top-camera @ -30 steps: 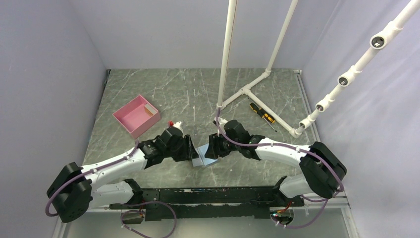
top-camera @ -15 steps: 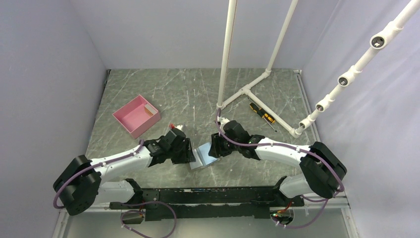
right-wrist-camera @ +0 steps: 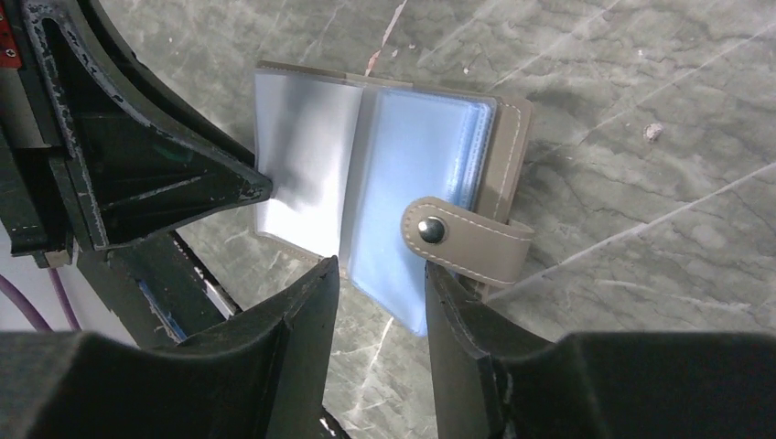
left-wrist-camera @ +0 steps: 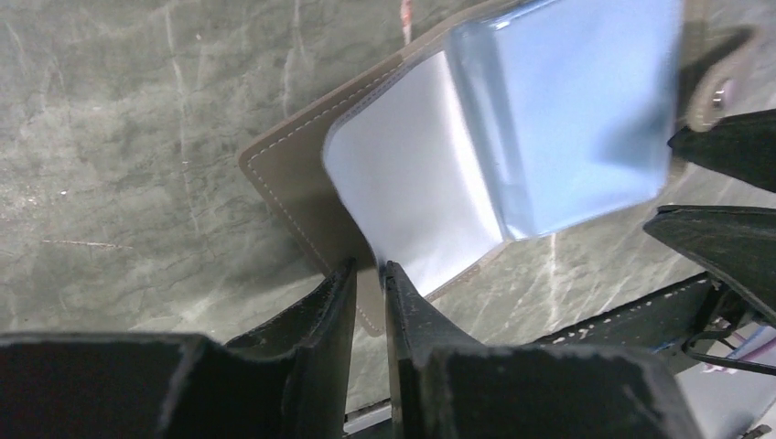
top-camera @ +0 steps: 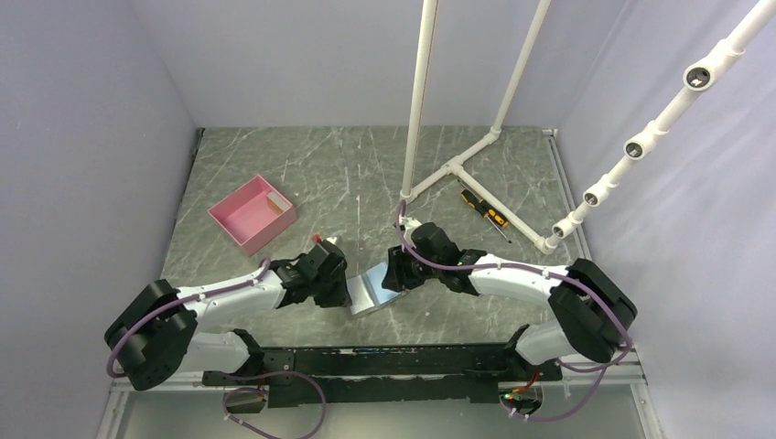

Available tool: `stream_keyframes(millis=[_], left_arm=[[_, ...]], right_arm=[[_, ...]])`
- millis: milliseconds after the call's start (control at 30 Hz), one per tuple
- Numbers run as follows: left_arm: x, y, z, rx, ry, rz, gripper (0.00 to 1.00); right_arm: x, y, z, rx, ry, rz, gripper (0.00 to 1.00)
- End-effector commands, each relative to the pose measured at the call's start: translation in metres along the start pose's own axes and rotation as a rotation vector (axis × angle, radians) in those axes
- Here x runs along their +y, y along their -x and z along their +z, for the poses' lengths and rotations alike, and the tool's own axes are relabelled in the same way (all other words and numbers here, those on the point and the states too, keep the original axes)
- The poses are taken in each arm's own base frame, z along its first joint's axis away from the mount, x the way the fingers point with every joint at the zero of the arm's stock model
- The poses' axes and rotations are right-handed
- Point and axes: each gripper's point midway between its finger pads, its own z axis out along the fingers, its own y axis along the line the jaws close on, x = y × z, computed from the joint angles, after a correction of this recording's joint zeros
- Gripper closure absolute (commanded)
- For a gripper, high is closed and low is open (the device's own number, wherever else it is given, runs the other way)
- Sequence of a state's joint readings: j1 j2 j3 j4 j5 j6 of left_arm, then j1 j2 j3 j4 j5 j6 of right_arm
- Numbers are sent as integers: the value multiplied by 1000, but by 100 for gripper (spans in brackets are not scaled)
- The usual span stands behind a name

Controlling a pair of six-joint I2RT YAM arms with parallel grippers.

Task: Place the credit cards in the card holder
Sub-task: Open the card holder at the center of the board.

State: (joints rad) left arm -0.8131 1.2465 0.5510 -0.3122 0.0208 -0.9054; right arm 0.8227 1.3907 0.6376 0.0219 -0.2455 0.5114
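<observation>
Step in hand: spreading the card holder (top-camera: 371,291), which lies open on the table (top-camera: 366,174) between the arms. The left gripper (left-wrist-camera: 371,274), almost closed, pinches its clear sleeve (left-wrist-camera: 403,183). The right gripper (right-wrist-camera: 382,302) stands part-open around the blue sleeves (right-wrist-camera: 412,174), gripping nothing. The next move requires a card; none is visible.

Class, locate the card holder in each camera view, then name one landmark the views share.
Top external: card holder low centre.
Left wrist: upper right, lying open.
Right wrist: centre, lying open.
Shared landmark: the marbled table beneath it.
</observation>
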Motion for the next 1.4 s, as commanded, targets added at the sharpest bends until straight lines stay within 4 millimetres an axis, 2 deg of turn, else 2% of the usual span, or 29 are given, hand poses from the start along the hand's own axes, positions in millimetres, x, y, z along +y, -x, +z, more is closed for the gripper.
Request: stream_keyframes(millis=[0, 133, 200, 267, 433, 767, 1100, 1200, 1267, 1367], left_arm=[[5, 0, 5, -10, 16, -13, 79], [4, 1, 5, -16, 10, -16, 83], [1, 3, 5, -21, 3, -18, 85], [-1, 5, 4, -27, -4, -15, 87], [-5, 8, 2, -40, -21, -17, 91], [-12, 8, -1, -54, -79, -33, 95], [-14, 9, -3, -62, -89, -24, 96], [-15, 9, -4, -62, -90, -23, 96], [-15, 9, -4, -62, -92, -23, 96], [-14, 9, -6, -64, -92, -23, 96]], right_arm=[[10, 3, 6, -8, 63, -38, 56], [16, 2, 16, 14, 54, -94, 55], [7, 5, 22, -5, -76, -154, 54], [-9, 8, 20, -30, -248, -189, 47], [-27, 20, 11, -87, -462, -256, 35], [-17, 12, 34, -38, -493, -336, 28], [-9, 10, 35, -42, -454, -330, 27], [-12, 5, 38, -23, -461, -329, 27], [-16, 2, 40, -14, -475, -327, 28], [-18, -2, 39, -8, -478, -318, 35]])
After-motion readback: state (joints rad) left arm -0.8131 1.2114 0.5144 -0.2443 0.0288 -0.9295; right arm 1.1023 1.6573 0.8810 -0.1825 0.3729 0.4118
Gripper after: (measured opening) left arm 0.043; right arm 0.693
